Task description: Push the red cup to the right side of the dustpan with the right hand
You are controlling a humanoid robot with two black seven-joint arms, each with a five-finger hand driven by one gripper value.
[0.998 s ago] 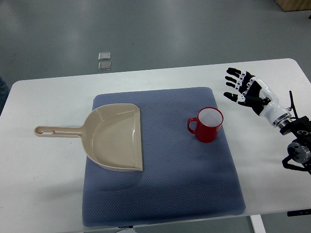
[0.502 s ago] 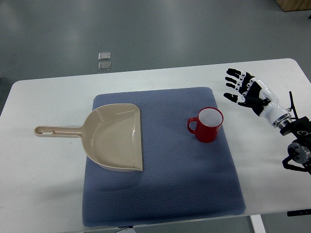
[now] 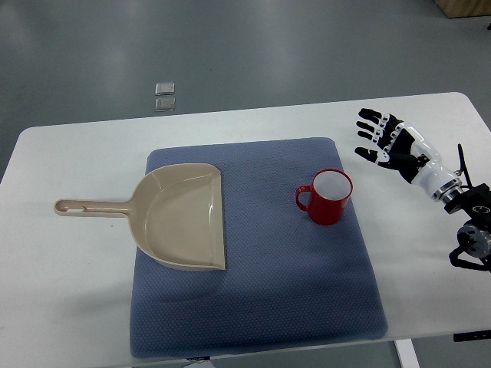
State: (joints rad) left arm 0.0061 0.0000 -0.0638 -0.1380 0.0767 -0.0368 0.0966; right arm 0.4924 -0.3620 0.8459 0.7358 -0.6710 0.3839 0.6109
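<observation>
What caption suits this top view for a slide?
Right hand open beside a red cup on a blue mat, dustpan at left.

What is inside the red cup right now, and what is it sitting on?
The red cup looks empty: only its pale inner wall shows. It stands upright on the blue mat, which lies on the white table. The mat beneath the cup is hidden.

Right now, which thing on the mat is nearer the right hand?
The red cup, near the mat's right edge; the dustpan lies far left.
</observation>
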